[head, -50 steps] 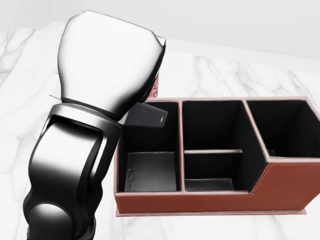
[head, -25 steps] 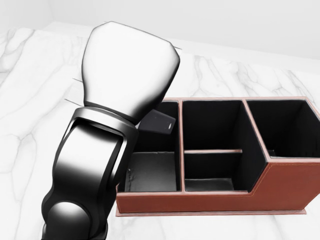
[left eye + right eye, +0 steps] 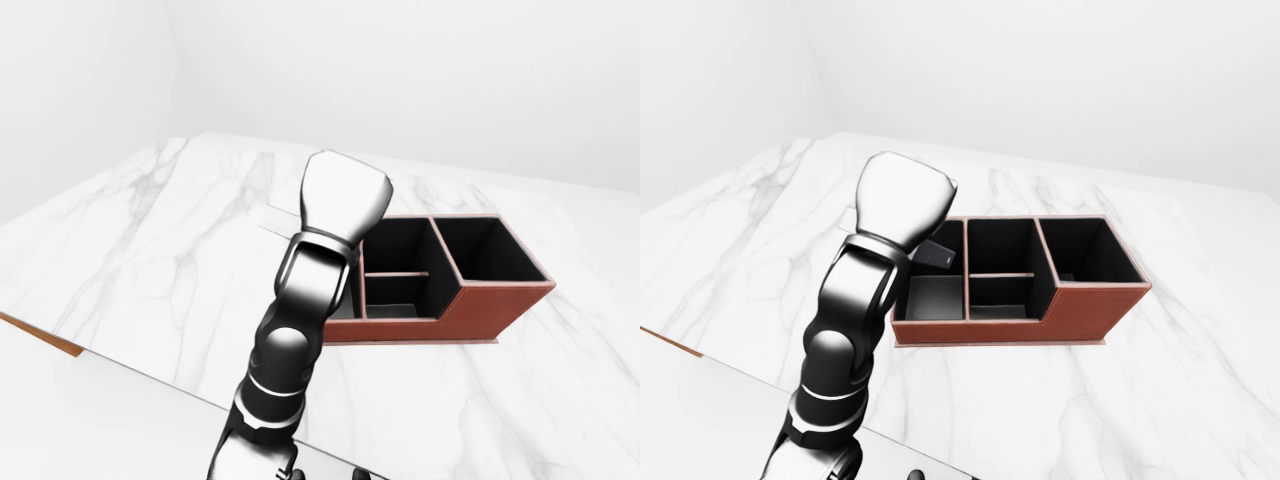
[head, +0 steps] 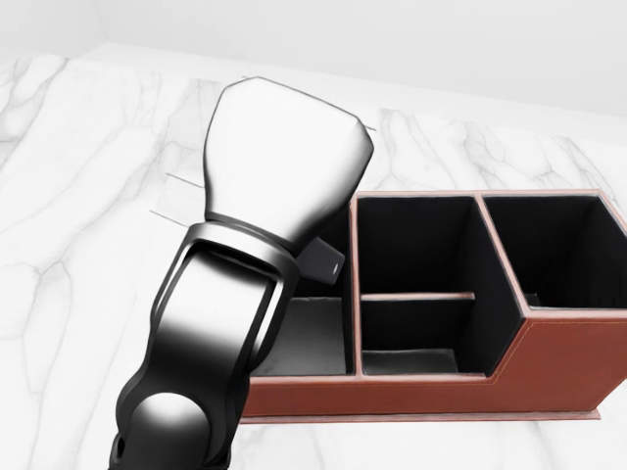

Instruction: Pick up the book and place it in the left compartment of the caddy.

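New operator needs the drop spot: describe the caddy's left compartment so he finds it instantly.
On the marble table sits a red-brown caddy with black lining. Its left compartment lies at the right-eye view's left end, under the left hand. Unlike the divided middle and taller right one, it is undivided and low-walled.

Glossy white-and-black plastic is gleaming on the left arm (image 4: 245,294); the caddy (image 3: 1080,310) is showing stitched reddish leather, matt black lining; polished marble table (image 3: 150,250).
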Available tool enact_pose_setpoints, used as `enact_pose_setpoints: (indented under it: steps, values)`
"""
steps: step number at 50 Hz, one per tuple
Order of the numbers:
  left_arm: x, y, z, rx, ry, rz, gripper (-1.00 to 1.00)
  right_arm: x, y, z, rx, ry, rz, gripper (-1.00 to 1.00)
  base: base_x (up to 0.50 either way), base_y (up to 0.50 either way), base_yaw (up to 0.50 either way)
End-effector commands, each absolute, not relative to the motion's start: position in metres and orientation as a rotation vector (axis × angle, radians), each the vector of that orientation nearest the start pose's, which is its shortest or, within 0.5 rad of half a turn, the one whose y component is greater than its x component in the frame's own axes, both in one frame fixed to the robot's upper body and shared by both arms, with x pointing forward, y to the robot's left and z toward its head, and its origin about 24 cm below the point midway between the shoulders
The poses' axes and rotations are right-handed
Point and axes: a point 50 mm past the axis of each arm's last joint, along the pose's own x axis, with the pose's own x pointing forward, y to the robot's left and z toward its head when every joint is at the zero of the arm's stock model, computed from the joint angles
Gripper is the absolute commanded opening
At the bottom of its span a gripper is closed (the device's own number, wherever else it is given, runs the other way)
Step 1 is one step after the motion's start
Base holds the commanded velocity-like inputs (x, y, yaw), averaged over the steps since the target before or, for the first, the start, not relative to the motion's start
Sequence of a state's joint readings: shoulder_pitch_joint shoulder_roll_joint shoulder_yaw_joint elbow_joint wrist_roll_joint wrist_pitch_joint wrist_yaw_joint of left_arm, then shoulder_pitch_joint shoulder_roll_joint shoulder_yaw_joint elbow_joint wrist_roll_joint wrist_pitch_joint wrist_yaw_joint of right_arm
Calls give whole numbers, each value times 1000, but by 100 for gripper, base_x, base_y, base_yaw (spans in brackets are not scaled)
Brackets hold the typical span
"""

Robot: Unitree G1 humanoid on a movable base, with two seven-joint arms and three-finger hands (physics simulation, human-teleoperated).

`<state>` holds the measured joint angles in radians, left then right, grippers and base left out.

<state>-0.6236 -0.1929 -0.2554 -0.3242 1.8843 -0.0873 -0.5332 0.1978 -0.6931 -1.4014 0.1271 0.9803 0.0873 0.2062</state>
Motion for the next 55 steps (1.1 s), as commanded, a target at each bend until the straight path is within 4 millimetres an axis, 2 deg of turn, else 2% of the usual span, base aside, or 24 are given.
enact_pose_setpoints:
  steps: [1,20,30,37,46,55]
  values:
    - [265,12,256,1788,-650,128,-100,33,-473,216,166,-743,-868,100,0,0,0]
    - [268,2,250,1782,-668,88,-100,33,-473,216,163,-741,-869,100,0,0,0]
    - [274,1,238,1814,-634,57,-100,31,-472,218,157,-749,-870,100,0,0,0]
    - [279,0,222,1851,-585,2,-100,31,-471,218,156,-751,-867,100,0,0,0]
    - [282,-2,220,1889,-566,-12,-100,33,-473,215,166,-739,-867,100,0,0,0]
    - [288,-12,214,1941,-588,-59,-100,36,-473,212,172,-729,-864,100,0,0,0]
